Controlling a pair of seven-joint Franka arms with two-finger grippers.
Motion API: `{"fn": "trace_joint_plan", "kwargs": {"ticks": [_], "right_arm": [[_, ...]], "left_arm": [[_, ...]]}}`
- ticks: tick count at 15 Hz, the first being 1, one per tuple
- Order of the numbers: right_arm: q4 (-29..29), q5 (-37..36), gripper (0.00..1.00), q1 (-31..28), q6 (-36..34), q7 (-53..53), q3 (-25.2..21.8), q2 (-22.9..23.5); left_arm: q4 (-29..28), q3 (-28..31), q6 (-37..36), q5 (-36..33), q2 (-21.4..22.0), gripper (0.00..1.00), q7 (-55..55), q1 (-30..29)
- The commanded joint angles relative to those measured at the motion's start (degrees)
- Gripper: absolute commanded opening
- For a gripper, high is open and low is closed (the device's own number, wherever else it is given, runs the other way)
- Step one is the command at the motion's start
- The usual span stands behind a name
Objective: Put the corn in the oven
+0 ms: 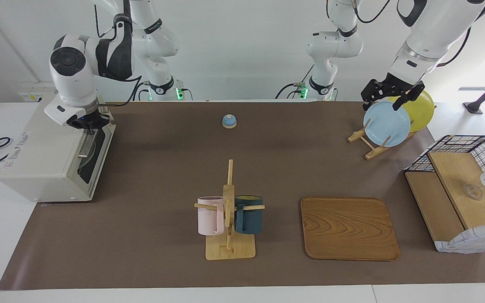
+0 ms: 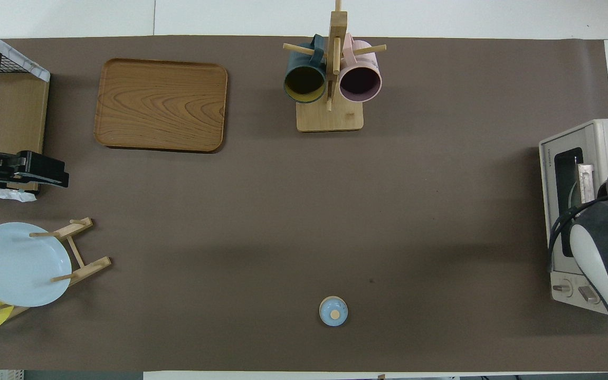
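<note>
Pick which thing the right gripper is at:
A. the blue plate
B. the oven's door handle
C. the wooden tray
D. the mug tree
B: the right gripper sits at the metal handle on the oven door, while the tray and mugs stand apart from it.

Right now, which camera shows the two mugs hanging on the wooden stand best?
The facing view: the pink mug and dark teal mug show their sides and handles on the wooden mug stand. The overhead view shows mostly their open mouths.
</note>
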State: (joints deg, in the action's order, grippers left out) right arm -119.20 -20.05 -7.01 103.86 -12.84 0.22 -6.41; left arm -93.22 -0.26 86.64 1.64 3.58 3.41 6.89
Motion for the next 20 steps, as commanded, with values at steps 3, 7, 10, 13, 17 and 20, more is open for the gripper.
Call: {"fn": "trace_joint_plan", "kwargs": {"ticks": [3, 7, 10, 13, 17, 20], "right_arm": [[-0.2, -0.9, 0.00, -1.5, -0.7, -4.3, 0.3, -2.2], [2.9, 2.7, 0.00, -0.6, -2.3, -3.7, 0.8, -1.8], [5.0, 6.0, 0.00, 2.1, -3.1, -2.9, 0.9, -1.5], [10.1, 11.9, 0.06, 5.5, -7.3, 2.5, 0.9, 0.6], [26.1, 18.6, 0.17, 7.6, -18.8, 6.4, 0.9, 6.7], [28.5, 19.1, 0.99, 8.1, -20.2, 6.4, 0.9, 8.1]], "left_arm": [[-0.2, -0.1, -0.7, -0.9, 0.5, 1.00, -0.2, -0.3], [-0.1, -0.1, -0.7, -0.9, 0.5, 1.00, -0.2, -0.3], [-0.1, -0.1, -0.7, -0.9, 0.5, 1.00, -0.2, -0.3], [-0.2, -0.1, -0.7, -0.9, 0.5, 1.00, -0.2, -0.3], [-0.2, -0.1, -0.7, -0.9, 0.5, 1.00, -0.2, -0.3], [-0.2, -0.1, -0.7, -0.9, 0.5, 1.00, -0.2, -0.3]]}}
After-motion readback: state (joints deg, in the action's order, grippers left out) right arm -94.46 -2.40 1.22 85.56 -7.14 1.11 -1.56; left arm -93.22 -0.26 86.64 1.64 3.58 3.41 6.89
